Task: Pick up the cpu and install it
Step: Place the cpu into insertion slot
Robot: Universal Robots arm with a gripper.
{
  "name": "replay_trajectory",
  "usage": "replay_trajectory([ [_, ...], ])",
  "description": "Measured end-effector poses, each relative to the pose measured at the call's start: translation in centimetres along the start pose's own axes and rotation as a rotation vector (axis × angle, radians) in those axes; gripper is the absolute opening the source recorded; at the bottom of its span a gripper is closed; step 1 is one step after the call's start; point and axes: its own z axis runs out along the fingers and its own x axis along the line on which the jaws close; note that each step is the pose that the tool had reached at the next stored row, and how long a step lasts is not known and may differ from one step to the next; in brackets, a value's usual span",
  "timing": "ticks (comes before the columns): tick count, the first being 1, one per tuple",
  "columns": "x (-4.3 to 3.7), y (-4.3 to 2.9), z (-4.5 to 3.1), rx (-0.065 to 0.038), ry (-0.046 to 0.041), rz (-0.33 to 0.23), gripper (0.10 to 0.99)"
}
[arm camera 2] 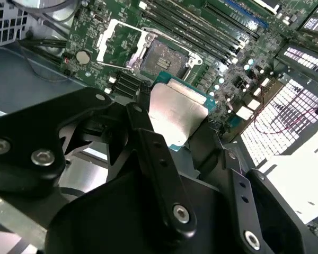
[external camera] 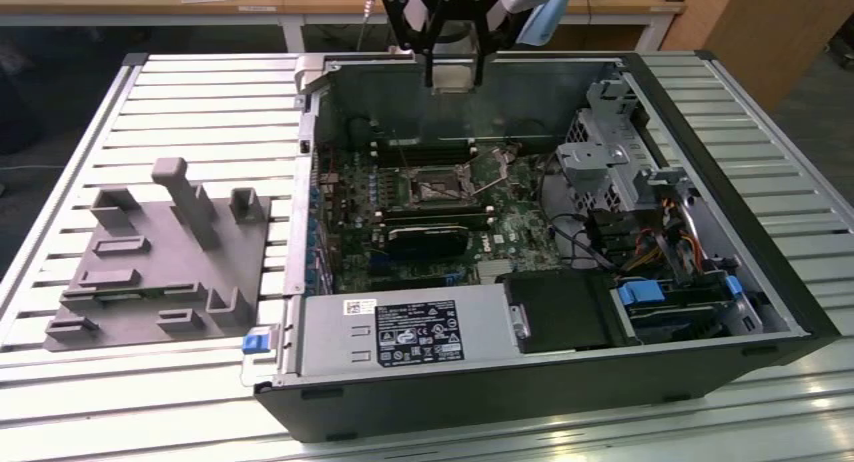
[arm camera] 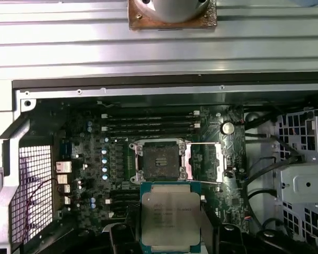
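Note:
My gripper point(external camera: 450, 70) hangs over the back of the open computer case point(external camera: 787, 312), above the motherboard. It is shut on the cpu point(arm camera: 169, 216), a flat square chip with a pale silver top and a green rim, held by two opposite edges between black fingers point(arm camera 2: 148, 143). In the second wrist view the cpu point(arm camera 2: 175, 114) sits at an angle above the board. The black socket point(arm camera: 158, 161) lies open just beyond the chip, its metal load plate point(arm camera: 204, 161) flipped to one side. The socket point(external camera: 438, 189) is in the middle of the board, lower than the gripper.
A grey plastic holder block point(external camera: 160, 262) stands on the slatted table at the exterior view's left. Inside the case are memory slots point(arm camera: 148, 123), a power supply point(external camera: 400, 332), a metal drive cage point(external camera: 614, 152) and loose cables point(external camera: 641, 247). A round metal part on a copper-coloured plate point(arm camera: 172, 13) lies beyond the case wall.

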Motion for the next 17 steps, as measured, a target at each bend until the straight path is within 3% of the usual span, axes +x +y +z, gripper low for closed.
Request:
replay_trajectory([
  [17, 0.01, 0.01, 0.20, 0.010, -0.0141, 0.263, 0.537],
])
